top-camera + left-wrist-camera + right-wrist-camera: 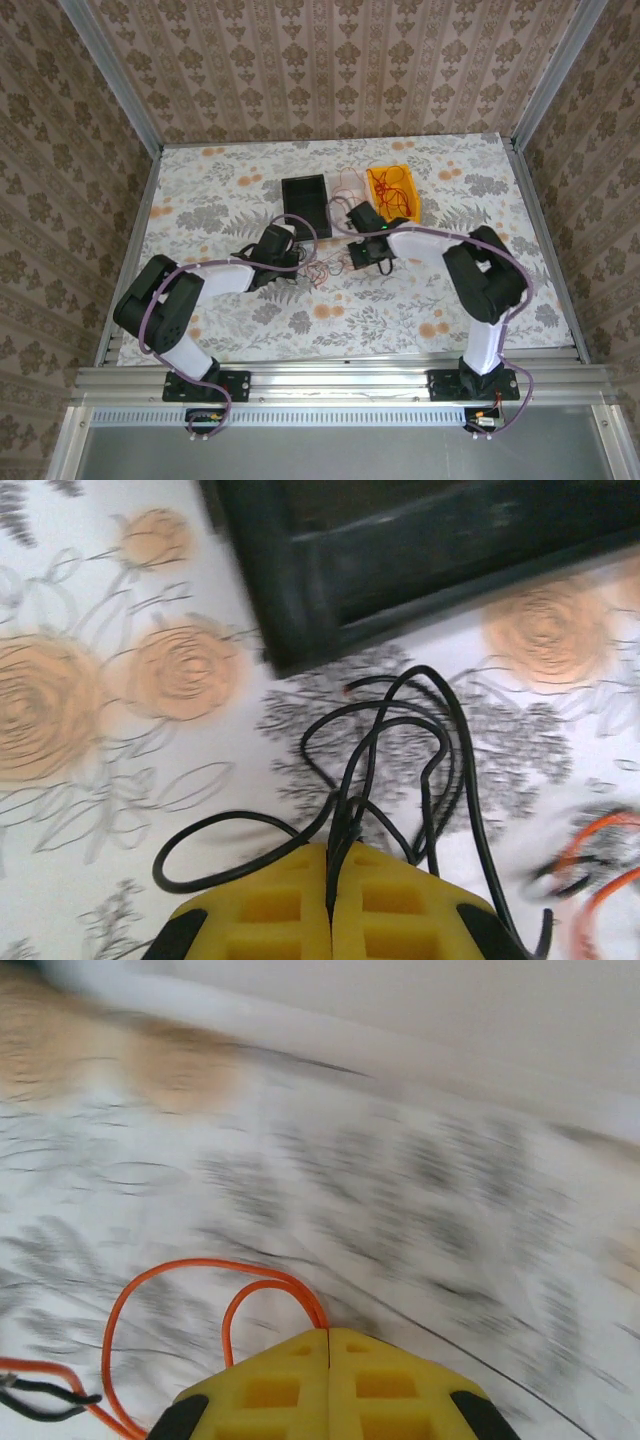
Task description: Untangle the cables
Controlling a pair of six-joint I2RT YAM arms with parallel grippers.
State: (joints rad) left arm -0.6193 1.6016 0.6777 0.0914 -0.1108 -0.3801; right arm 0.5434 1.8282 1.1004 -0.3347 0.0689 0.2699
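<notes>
The cables are thin orange-red and black wires, lying as a loose tangle (322, 266) on the table between my two grippers. In the left wrist view my left gripper (330, 852) is shut on a bunch of black cables (405, 735), which loop out over the cloth ahead of the yellow fingers (270, 905). An orange cable (600, 865) lies at the right edge of that view. My right gripper (328, 1332) is shut on two strands of an orange cable (180, 1272), which arch away to the left. In the top view, the left gripper (292, 256) and right gripper (362, 256) sit close together.
A black bin (305, 205) stands just behind the left gripper, its corner (300, 630) close ahead of the fingers. A yellow bin (409, 200) holding red wires and a clear bin (348, 183) stand behind the right gripper. A flowered cloth (480, 200) covers the table.
</notes>
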